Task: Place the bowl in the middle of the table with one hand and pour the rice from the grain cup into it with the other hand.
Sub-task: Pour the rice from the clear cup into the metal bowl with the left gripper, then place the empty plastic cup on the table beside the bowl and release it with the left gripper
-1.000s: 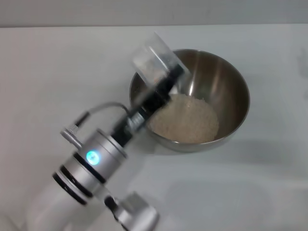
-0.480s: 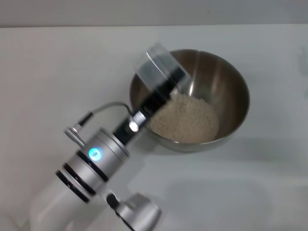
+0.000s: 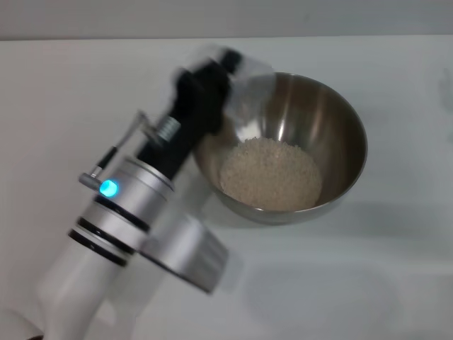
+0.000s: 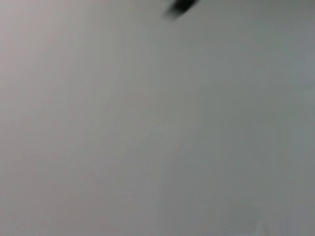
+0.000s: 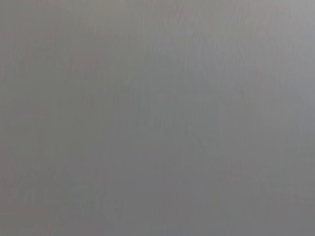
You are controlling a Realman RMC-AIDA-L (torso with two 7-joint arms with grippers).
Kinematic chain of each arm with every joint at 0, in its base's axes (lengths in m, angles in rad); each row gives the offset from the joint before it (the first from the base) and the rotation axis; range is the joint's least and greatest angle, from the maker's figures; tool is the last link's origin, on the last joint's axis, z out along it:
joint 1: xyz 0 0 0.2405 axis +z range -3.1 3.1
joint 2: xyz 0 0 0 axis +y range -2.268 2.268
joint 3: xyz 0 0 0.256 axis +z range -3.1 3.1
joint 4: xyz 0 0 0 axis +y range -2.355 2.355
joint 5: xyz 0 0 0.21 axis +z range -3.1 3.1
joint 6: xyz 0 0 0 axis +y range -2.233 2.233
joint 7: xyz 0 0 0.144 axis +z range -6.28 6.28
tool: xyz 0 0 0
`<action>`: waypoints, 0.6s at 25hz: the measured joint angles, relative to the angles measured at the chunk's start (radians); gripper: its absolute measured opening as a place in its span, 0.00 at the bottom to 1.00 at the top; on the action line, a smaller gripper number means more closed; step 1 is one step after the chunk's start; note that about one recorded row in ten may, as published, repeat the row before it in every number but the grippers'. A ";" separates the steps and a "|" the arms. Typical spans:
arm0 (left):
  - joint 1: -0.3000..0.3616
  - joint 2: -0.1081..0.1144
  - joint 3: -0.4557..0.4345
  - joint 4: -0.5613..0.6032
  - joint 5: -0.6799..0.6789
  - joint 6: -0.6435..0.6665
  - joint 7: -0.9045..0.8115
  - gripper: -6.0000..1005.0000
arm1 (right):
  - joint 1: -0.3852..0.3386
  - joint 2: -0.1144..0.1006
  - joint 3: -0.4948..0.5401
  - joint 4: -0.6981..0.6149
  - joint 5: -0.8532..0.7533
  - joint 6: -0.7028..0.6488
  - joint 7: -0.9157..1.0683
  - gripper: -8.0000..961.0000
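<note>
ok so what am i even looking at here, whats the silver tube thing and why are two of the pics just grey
The silver tube is a robot's left arm, seen from a camera on its head. Its left gripper holds a small clear grain cup at the far-left rim of a steel bowl; the cup is blurred. A heap of rice lies in the bowl, which stands on a white table. The two grey pictures come from cameras on the wrists. They show only plain grey surface; the left one catches a dark blurred shape at its edge. The right arm is not in view.

Plain grey wall [image 3: 226, 18] at far bkgd, even light.
</note>
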 joint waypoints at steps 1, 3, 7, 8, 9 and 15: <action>0.007 0.000 -0.029 -0.018 -0.038 0.000 -0.114 0.07 | 0.002 0.000 0.000 0.004 0.001 0.000 0.001 0.50; 0.016 0.002 -0.109 -0.024 -0.176 -0.003 -0.516 0.07 | 0.006 0.001 0.000 0.010 0.001 -0.003 0.003 0.50; 0.011 0.004 -0.161 0.035 -0.246 -0.043 -0.809 0.08 | 0.005 0.003 0.000 0.010 0.001 -0.006 0.003 0.50; -0.001 0.003 -0.191 0.084 -0.270 -0.077 -0.952 0.08 | 0.005 0.004 0.000 0.010 0.000 -0.006 0.004 0.50; -0.001 0.003 -0.191 0.084 -0.270 -0.077 -0.952 0.08 | 0.005 0.004 0.000 0.010 0.000 -0.006 0.004 0.50; -0.028 0.002 -0.237 0.195 -0.301 -0.187 -1.216 0.08 | 0.000 0.006 0.000 0.010 -0.002 -0.007 0.004 0.50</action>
